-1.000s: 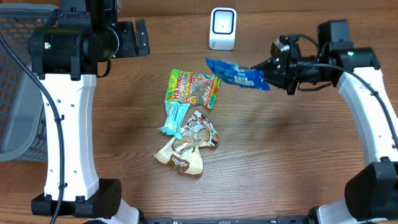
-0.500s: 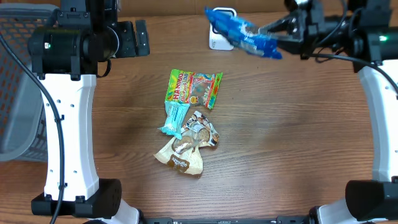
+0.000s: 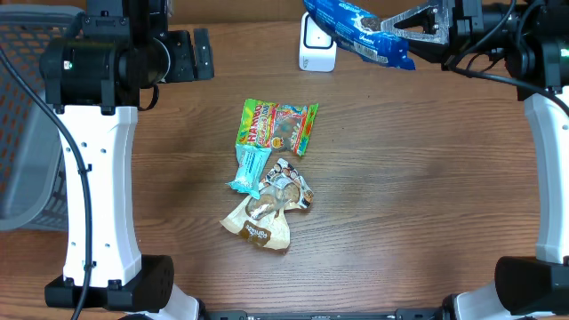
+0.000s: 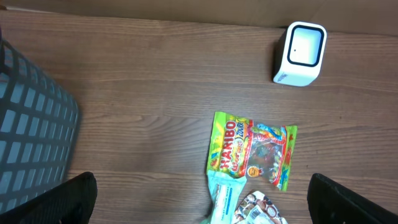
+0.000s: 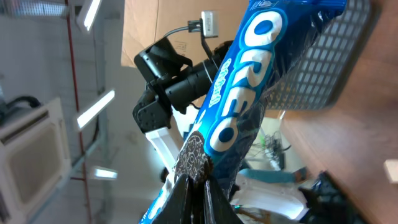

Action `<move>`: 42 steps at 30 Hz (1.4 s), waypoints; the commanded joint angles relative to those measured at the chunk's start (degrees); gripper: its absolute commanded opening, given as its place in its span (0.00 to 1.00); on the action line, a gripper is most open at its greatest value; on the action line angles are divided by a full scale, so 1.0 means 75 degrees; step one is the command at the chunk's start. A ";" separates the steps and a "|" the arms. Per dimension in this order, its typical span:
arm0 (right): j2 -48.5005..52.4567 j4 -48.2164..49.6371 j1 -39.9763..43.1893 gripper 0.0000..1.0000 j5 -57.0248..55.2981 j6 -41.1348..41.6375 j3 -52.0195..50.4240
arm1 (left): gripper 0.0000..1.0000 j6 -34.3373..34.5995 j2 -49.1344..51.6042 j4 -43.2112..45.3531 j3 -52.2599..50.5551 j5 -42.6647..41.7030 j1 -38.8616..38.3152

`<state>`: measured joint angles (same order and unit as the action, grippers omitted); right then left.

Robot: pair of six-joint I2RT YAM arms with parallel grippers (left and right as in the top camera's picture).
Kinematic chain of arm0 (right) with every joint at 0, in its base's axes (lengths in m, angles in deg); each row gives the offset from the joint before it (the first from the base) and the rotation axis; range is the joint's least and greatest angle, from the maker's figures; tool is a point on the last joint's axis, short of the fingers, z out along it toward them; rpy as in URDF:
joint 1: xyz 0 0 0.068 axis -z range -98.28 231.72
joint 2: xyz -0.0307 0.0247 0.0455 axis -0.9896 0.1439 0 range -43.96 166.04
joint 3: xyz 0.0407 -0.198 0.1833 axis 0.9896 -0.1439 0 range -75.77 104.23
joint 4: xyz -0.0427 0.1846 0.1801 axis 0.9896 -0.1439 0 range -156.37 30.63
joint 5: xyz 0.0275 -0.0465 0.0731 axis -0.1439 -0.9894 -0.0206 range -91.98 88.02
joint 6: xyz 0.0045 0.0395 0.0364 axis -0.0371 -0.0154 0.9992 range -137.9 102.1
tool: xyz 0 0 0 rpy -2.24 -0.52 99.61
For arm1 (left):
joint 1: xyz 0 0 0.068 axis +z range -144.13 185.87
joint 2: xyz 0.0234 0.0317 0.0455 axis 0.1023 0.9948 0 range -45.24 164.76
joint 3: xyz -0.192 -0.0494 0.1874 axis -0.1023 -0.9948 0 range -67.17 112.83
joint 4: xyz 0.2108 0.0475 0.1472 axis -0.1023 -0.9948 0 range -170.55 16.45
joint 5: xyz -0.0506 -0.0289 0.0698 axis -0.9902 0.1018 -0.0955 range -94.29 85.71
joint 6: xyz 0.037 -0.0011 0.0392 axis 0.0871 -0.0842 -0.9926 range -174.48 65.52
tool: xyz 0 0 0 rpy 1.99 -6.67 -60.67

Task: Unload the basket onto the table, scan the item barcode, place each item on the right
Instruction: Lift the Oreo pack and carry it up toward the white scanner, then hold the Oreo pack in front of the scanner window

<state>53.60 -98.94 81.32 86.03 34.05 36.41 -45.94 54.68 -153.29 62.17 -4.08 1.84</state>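
Blue Oreo biscuit packet (image 3: 356,21) held aloft by the small white box-shaped scanner (image 3: 317,49)
Right gripper (image 3: 384,23) pinches the packet's end at the brown wooden counter's (image 3: 400,196) far edge; left gripper (image 3: 191,55) hangs spread wide

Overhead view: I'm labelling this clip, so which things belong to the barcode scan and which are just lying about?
In the job: Oreo packet, the right gripper shut on it, white barcode scanner.
Lying about: Haribo bag, teal wrapper, brown snack pouch, mesh basket.
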 commanded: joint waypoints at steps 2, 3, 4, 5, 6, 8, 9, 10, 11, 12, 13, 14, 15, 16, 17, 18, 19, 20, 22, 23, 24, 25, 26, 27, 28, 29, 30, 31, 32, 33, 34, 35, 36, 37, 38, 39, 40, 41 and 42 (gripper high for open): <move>-0.0178 -0.0358 -0.0026 0.04 -0.0903 -0.1682 0.0172 | 1.00 -0.0140 0.0020 0.0009 -0.0032 -0.0006 -0.0015; -0.0178 -0.0635 -0.0082 0.04 -0.1358 -0.2028 0.0166 | 1.00 -0.0140 0.0020 0.0009 -0.0032 -0.0006 -0.0015; -0.0178 -0.1212 -0.0192 0.04 -0.2352 -0.2579 0.0149 | 1.00 -0.0140 0.0020 0.0009 -0.0032 -0.0006 -0.0015; -0.0175 -0.1559 -0.0265 0.04 -0.3019 -0.2900 0.0149 | 1.00 -0.0140 0.0020 0.0009 -0.0032 -0.0006 -0.0015; -0.0178 -0.1961 -0.0370 0.04 -0.3847 -0.3299 0.0149 | 1.00 -0.0140 0.0020 0.0009 -0.0032 -0.0006 -0.0015; -0.0169 -0.2687 -0.0720 0.04 -0.5925 -0.3891 0.0146 | 1.00 -0.0140 0.0020 0.0009 -0.0032 -0.0006 -0.0015; -0.0149 -0.2885 -0.0938 0.04 -0.6846 -0.4095 0.0146 | 1.00 -0.0140 0.0020 0.0009 -0.0032 -0.0006 -0.0015; -0.0131 -0.2981 -0.1160 0.04 -0.7557 -0.4240 0.0146 | 1.00 -0.0140 0.0020 0.0009 -0.0032 -0.0006 -0.0015; -0.0090 -0.3013 -0.1437 0.04 -0.8274 -0.4360 0.0146 | 1.00 -0.0140 0.0020 0.0009 -0.0032 -0.0006 -0.0015; -0.0058 -0.3005 -0.1673 0.04 -0.8813 -0.4436 0.0146 | 1.00 -0.0140 0.0020 0.0009 -0.0032 -0.0006 -0.0015; -0.0012 -0.2981 -0.1970 0.04 -0.9492 -0.4564 0.0146 | 1.00 -0.0140 0.0020 0.0009 -0.0032 -0.0006 -0.0015; 0.0058 -0.2973 -0.2267 0.04 -1.0244 -0.4625 0.0146 | 1.00 -0.0140 0.0020 0.0009 -0.0032 -0.0006 -0.0015; 0.0102 -0.2970 -0.2486 0.04 -1.0832 -0.4625 0.0146 | 1.00 -0.0140 0.0020 0.0009 -0.0032 -0.0006 -0.0015; 0.0210 -0.2935 -0.2763 0.04 -1.1532 -0.4663 0.0146 | 1.00 -0.0140 0.0020 0.0009 -0.0032 -0.0006 -0.0015; 0.0286 -0.2873 -0.2943 0.04 -1.1957 -0.4765 0.0146 | 1.00 -0.0140 0.0020 0.0009 -0.0032 -0.0006 -0.0015; 0.0402 -0.2792 -0.3121 0.04 -1.2473 -0.4791 0.0146 | 1.00 -0.0140 0.0020 0.0009 -0.0032 -0.0006 -0.0015; 0.0510 -0.2716 -0.3252 0.04 -1.2861 -0.4800 0.0146 | 1.00 -0.0140 0.0020 0.0009 -0.0032 -0.0006 -0.0015; 0.0641 -0.2602 -0.3366 0.04 -1.3158 -0.4925 0.0146 | 1.00 -0.0140 0.0020 0.0009 -0.0032 -0.0006 -0.0015; 0.0927 -0.2334 -0.3518 0.04 -1.3499 -0.5033 0.0146 | 1.00 -0.0140 0.0020 0.0009 -0.0032 -0.0006 -0.0015; 0.1157 -0.2034 -0.3573 0.04 -1.3583 -0.5173 0.0146 | 1.00 -0.0140 0.0020 0.0009 -0.0032 -0.0006 -0.0015; 0.1300 -0.1821 -0.3582 0.04 -1.3656 -0.5190 0.0146 | 1.00 -0.0140 0.0020 0.0009 -0.0032 -0.0006 -0.0015; 0.1422 -0.1638 -0.3582 0.04 -1.3717 -0.5190 0.0146 | 1.00 -0.0140 0.0020 0.0009 -0.0032 -0.0006 -0.0015; 0.1568 -0.1393 -0.3582 0.04 -1.3773 -0.5196 0.0146 | 1.00 -0.0140 0.0020 0.0009 -0.0032 -0.0006 -0.0015; 0.1705 -0.1142 -0.3582 0.04 -1.3790 -0.5231 0.0146 | 1.00 -0.0140 0.0020 0.0009 -0.0032 -0.0006 -0.0015; 0.1839 -0.0889 -0.3582 0.04 -1.3784 -0.5316 0.0146 | 1.00 -0.0140 0.0020 0.0009 -0.0032 -0.0006 -0.0015; 0.1955 -0.0679 -0.3582 0.04 -1.3787 -0.5353 0.0146 | 1.00 -0.0140 0.0020 0.0009 -0.0032 -0.0003 -0.0015; 0.2092 -0.0405 -0.3582 0.04 -1.3787 -0.5438 0.0146 | 1.00 -0.0140 0.0020 0.0009 -0.0032 -0.0006 -0.0015; 0.2238 -0.0119 -0.3582 0.04 -1.3787 -0.5581 0.0146 | 1.00 -0.0140 0.0020 0.0009 -0.0032 -0.0006 -0.0015; 0.2361 0.0117 -0.3582 0.04 -1.3790 -0.5686 0.0146 | 1.00 -0.0140 0.0020 0.0009 -0.0032 -0.0006 -0.0015; 0.2503 0.0393 -0.3582 0.04 -1.3790 -0.5802 0.0146 | 1.00 -0.0140 0.0020 0.0009 -0.0032 -0.0006 -0.0015; 0.2652 0.0702 -0.3582 0.04 -1.3811 -0.5936 0.0146 | 1.00 -0.0140 0.0020 0.0009 -0.0032 -0.0006 -0.0015; 0.2783 0.0997 -0.3582 0.04 -1.3843 -0.6065 0.0146 | 1.00 -0.0140 0.0020 0.0009 -0.0032 -0.0006 -0.0015; 0.2932 0.1352 -0.3582 0.04 -1.3886 -0.6245 0.0146 | 1.00 -0.0140 0.0020 0.0009 -0.0032 -0.0006 -0.0015; 0.3057 0.1661 -0.3582 0.04 -1.3965 -0.6382 0.0143 | 1.00 -0.0140 0.0020 0.0009 -0.0032 -0.0006 -0.0015; 0.3179 0.1964 -0.3582 0.04 -1.4111 -0.6397 0.0143 | 1.00 -0.0140 0.0020 0.0009 -0.0032 -0.0006 -0.0015; 0.3319 0.2299 -0.3582 0.04 -1.4248 -0.6446 0.0143 | 1.00 -0.0140 0.0020 0.0009 -0.0032 -0.0006 -0.0015; 0.3445 0.2594 -0.3582 0.04 -1.4265 -0.6604 0.0143 | 1.00 -0.0140 0.0020 0.0009 -0.0032 -0.0006 -0.0015; 0.3550 0.2827 -0.3582 0.04 -1.4306 -0.6691 0.0143 | 1.00 -0.0140 0.0020 0.0009 -0.0032 -0.0006 -0.0015; 0.3672 0.3095 -0.3582 0.04 -1.4353 -0.6770 0.0143 | 1.00 -0.0140 0.0020 0.0009 -0.0032 -0.0006 -0.0015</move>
<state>79.28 -79.36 54.59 -18.47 -12.88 36.56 -45.94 54.68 -153.29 62.13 -4.08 1.84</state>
